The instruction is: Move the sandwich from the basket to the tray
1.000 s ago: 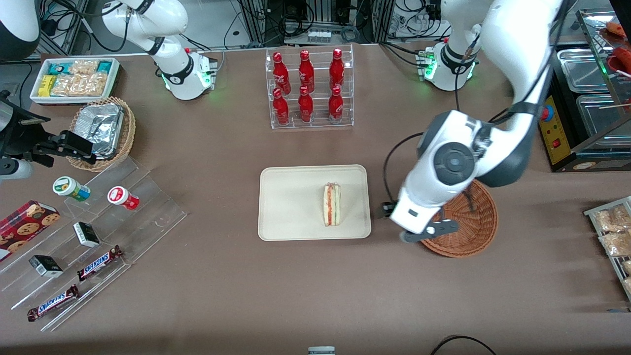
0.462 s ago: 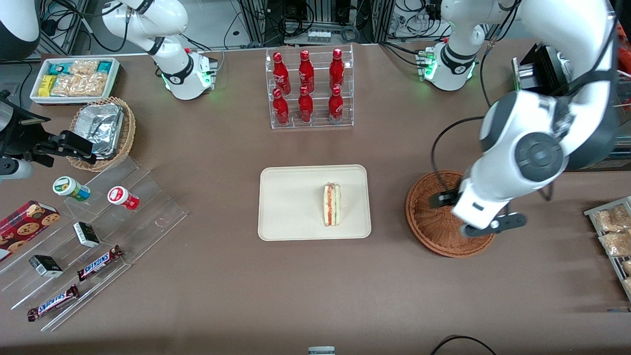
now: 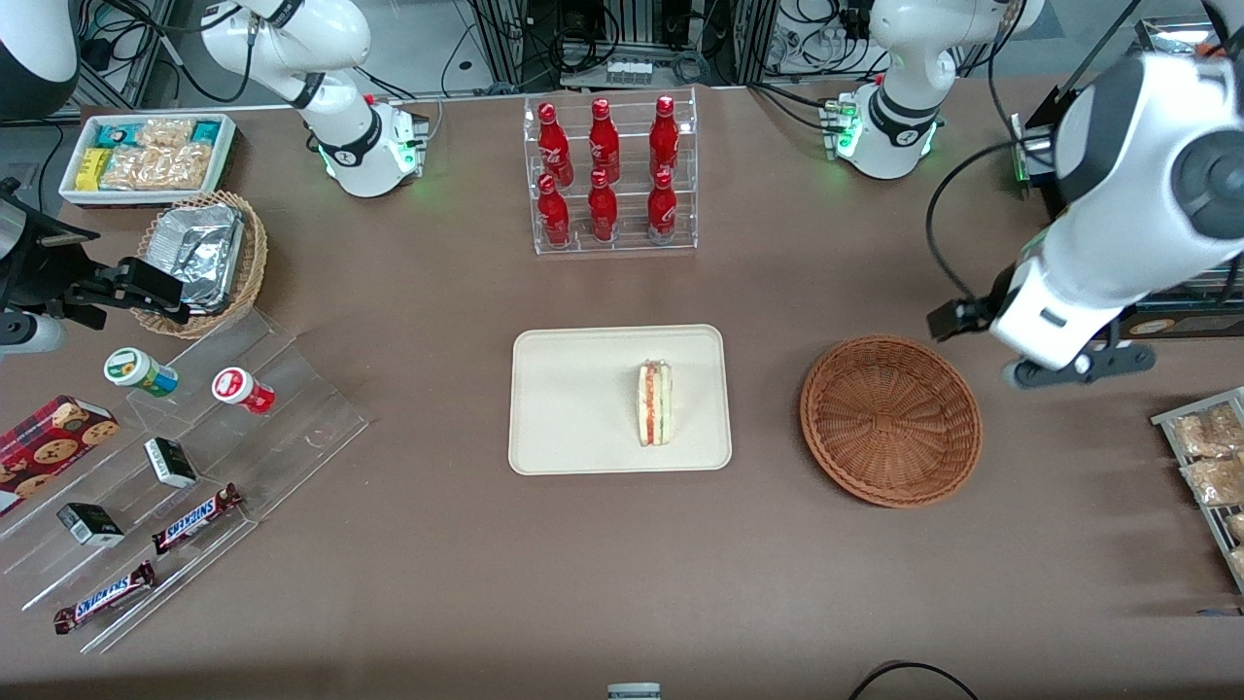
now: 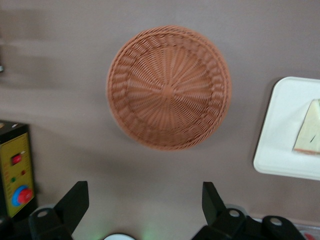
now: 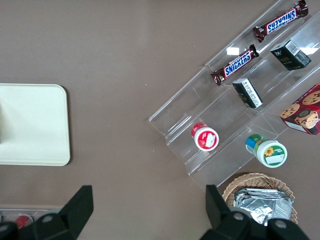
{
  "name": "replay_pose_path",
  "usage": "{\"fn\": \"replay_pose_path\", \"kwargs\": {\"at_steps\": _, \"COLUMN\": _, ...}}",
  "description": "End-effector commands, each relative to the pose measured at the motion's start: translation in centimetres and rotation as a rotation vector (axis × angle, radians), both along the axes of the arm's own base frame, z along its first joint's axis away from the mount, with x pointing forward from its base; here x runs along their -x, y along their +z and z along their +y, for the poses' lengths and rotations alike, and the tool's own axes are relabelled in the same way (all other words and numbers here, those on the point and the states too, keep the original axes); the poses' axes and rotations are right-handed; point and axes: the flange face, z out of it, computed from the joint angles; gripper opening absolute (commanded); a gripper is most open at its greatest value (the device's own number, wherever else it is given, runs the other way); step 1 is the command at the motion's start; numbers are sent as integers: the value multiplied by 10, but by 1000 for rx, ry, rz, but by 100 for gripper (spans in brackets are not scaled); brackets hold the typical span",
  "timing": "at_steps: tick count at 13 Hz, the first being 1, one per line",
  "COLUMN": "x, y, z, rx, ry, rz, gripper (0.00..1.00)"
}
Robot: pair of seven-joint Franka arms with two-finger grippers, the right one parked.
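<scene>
Above the table, open pincer (image 4: 145, 210) shows only fingertips (image 4: 75, 197).

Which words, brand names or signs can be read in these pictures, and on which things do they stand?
"SNICKERS": on each of two chocolate bars lying on the clear stepped stand.
Too small or blurred to read: labels on the red bottles, the cookie box, the two round tubs, the small dark boxes.
No text on the sandwich, tray or basket.
The gripper, open, hovers above the table beside the basket.
</scene>
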Motion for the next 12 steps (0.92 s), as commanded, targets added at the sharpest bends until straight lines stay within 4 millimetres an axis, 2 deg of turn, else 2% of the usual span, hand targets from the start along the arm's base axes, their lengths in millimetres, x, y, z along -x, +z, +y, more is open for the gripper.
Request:
{"fn": "replay_pose_path", "kwargs": {"at_steps": 1, "x": 27, "y": 28, "z": 20, "rx": 6, "ry": -39, "rz": 2, "gripper": 100}}
{"fn": "replay_pose_path", "kwargs": {"at_steps": 2, "x": 34, "y": 38, "z": 22, "rx": 13, "ry": -79, "rz": 1, "gripper": 100}}
{"fn": "replay_pose_path", "kwargs": {"at_steps": 4, "x": 42, "y": 53, "z": 47, "rx": 18, "ry": -104, "rz": 3, "gripper": 100}}
{"fn": "replay_pose_path", "kwargs": {"at_steps": 5, "x": 45, "y": 59, "z": 53, "rx": 23, "ry": -134, "rz": 0, "gripper": 100}}
{"fn": "replay_pose_path", "kwargs": {"at_steps": 8, "x": 48, "y": 68, "z": 68, "rx": 21, "ry": -187, "rz": 22, "gripper": 100}}
{"fn": "replay_pose_path", "kwargs": {"at_steps": 12, "x": 49, "y": 63, "z": 68, "rx": 25, "ry": -191, "rz": 50, "gripper": 100}}
